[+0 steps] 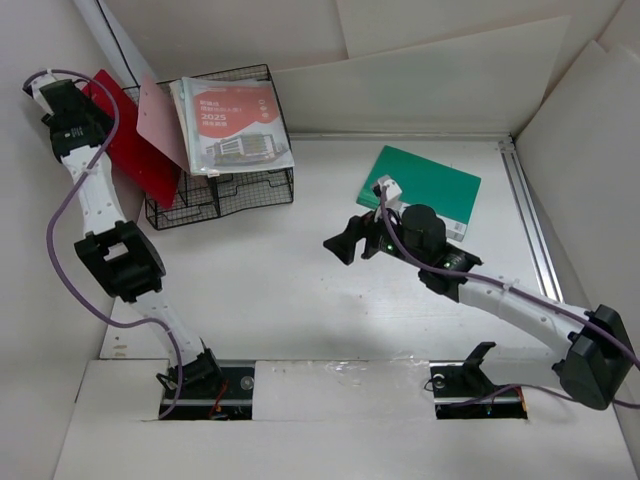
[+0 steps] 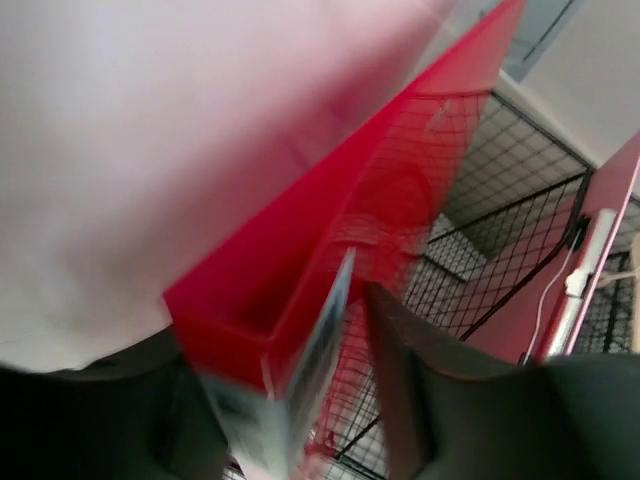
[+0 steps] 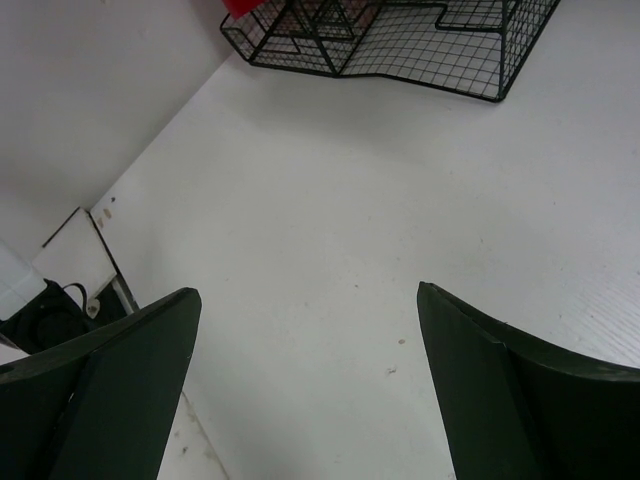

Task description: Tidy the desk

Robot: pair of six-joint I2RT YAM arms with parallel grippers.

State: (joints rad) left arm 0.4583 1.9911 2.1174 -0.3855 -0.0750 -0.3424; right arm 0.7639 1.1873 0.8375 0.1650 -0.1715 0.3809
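White boards are closing in the desk (image 1: 300, 300) on all sides. Its matte top is lying open between my two arms, with the metal rail along the right edge.

Step in hand, as I judge it: filing the red folder (image 1: 130, 150) into the wire basket (image 1: 255, 195) at the far left corner. The left gripper (image 2: 280, 340) is sitting at the folder's lower corner, and the red edge is lying between the fingers (image 2: 400, 400). That view is blurred, so I cannot tell whether the jaws are pinching the folder or standing just off it.

Doing it well:
- Holding the folder upright and lining it up with a basket slot before any release.
- Lowering it straight, so the corner is not catching on the mesh.
- Steering clear of the pink sheet (image 1: 160, 125) leaning beside it and the booklet (image 1: 235, 125) lying tilted across the basket top.

Pose: the left arm is reaching far along the left wall with the elbow bent and the wrist turned toward the basket. The right arm is stretching out over mid-desk. The right gripper (image 3: 307, 295) is hovering above bare surface, jaws spread wide and carrying nothing. The green book (image 1: 425, 180) is lying just behind it.
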